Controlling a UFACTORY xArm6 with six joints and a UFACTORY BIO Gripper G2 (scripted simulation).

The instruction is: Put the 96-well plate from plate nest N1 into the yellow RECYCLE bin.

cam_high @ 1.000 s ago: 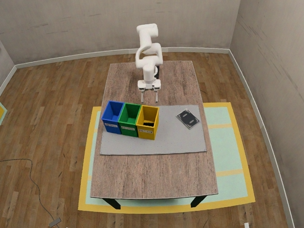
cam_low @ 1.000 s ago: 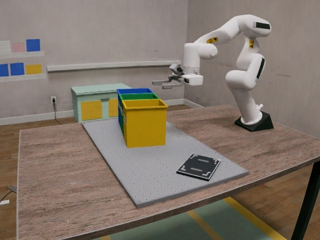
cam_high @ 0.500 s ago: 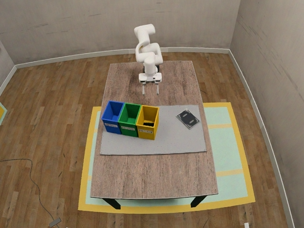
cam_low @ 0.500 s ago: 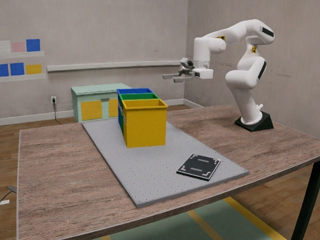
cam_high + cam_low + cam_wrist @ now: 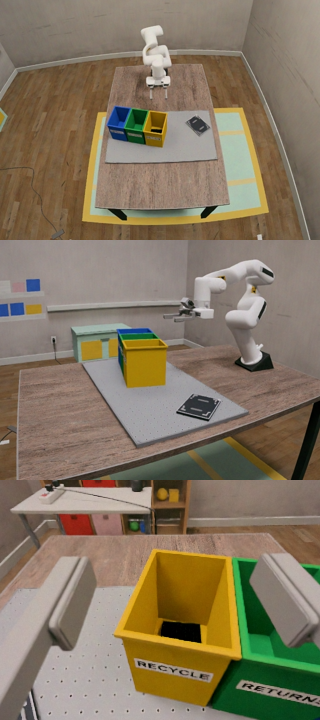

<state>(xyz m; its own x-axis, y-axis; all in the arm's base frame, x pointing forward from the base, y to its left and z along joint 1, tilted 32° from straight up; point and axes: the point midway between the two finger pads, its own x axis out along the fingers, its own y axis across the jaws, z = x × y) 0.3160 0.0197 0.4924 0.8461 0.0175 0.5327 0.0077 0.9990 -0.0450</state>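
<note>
96-well plate (image 5: 156,130) (image 5: 181,631): is lying low inside the yellow RECYCLE bin (image 5: 155,143) (image 5: 146,366) (image 5: 170,685), showing as a black shape near the labelled wall; exact tilt, cannot tell.
Plate nest N1 (image 5: 197,125) (image 5: 199,406) (image 5: 27,715): is lying bare on the perforated board (image 5: 180,152) (image 5: 144,407) (image 5: 90,680), bearing no plate.
Green bin (image 5: 135,139) (image 5: 139,336) (image 5: 260,705): is standing upright beside the yellow one.
Blue bin (image 5: 118,136) (image 5: 134,330): is standing upright at the far end of the row.
Hand (image 5: 158,98) (image 5: 169,318) (image 5: 181,600): is standing closed in to about its narrow limit, still leaving a broad gap; is gripping nothing.
Plate relative to hand: is lying ahead of the fingertips and well below, walled in by the bin; is not touching either finger.
Clearance: is hanging above rim height, over the worktop (image 5: 160,183) (image 5: 64,407) (image 5: 115,550) on the arm's side of the bins, apart from all three.
Done: transfer, release and moving clear, judging by the layout.
Left: apparently nothing beyond keeping away from the bins.

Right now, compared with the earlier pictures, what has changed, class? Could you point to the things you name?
The gripper (image 5: 158,98) (image 5: 169,318) (image 5: 180,601) has backed away from the bins towards the arm's base and risen slightly. Nothing was picked up or let go. The three bins, the black plate (image 5: 156,130) (image 5: 181,631) in the yellow one and the nest (image 5: 197,124) (image 5: 199,406) stayed put.
</note>
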